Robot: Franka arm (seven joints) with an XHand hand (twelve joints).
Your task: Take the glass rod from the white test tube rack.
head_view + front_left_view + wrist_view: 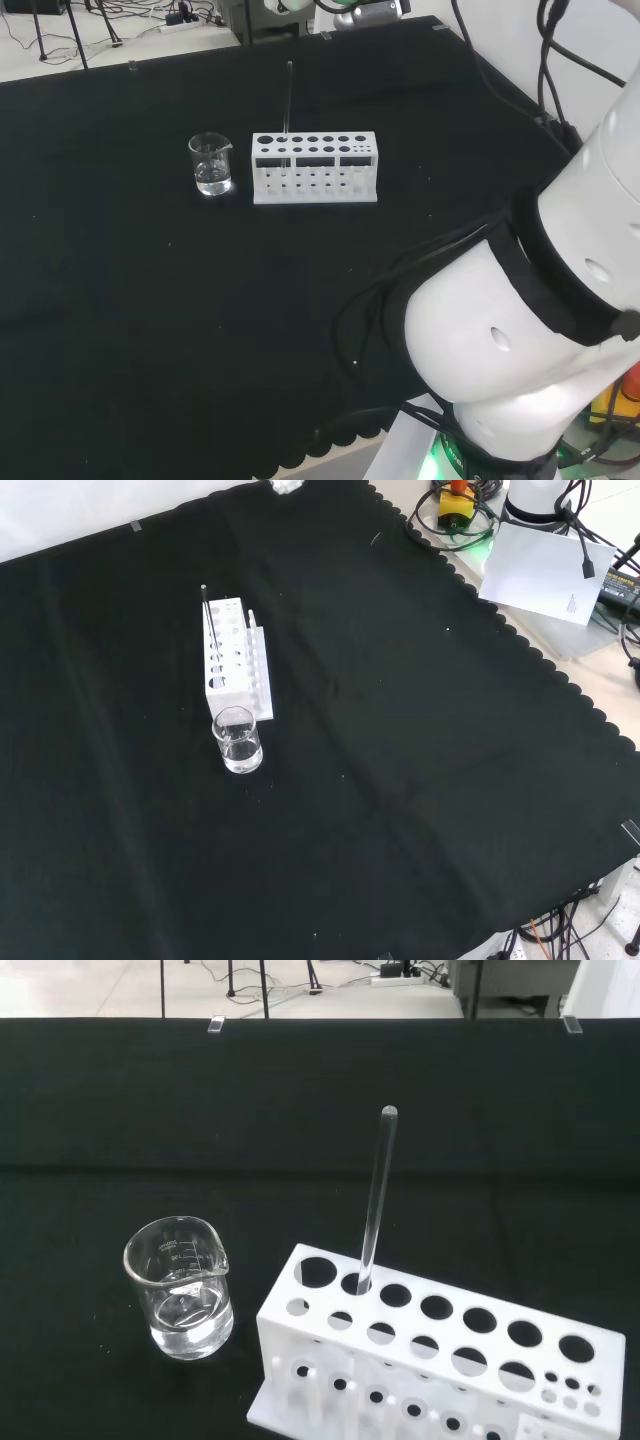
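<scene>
A white test tube rack (315, 192) stands on the black cloth in the far middle of the head view, with rows of round holes in its top. A clear glass rod (288, 100) rises nearly upright from a back-row hole near the rack's left end. In the front view the rack (228, 688) lies left of centre, with the rod (208, 615) towards its near end. The wrist view looks down at the rack (275, 1360) from close by, and the rod (377, 1195) leans slightly, its rounded tip free.
A small clear glass beaker (211, 165) holding a little clear liquid stands just left of the rack in the head view, and in front of it in the front view (238, 740). It is also seen in the wrist view (180, 1290). The arm's white links (520, 330) take up the head view's right.
</scene>
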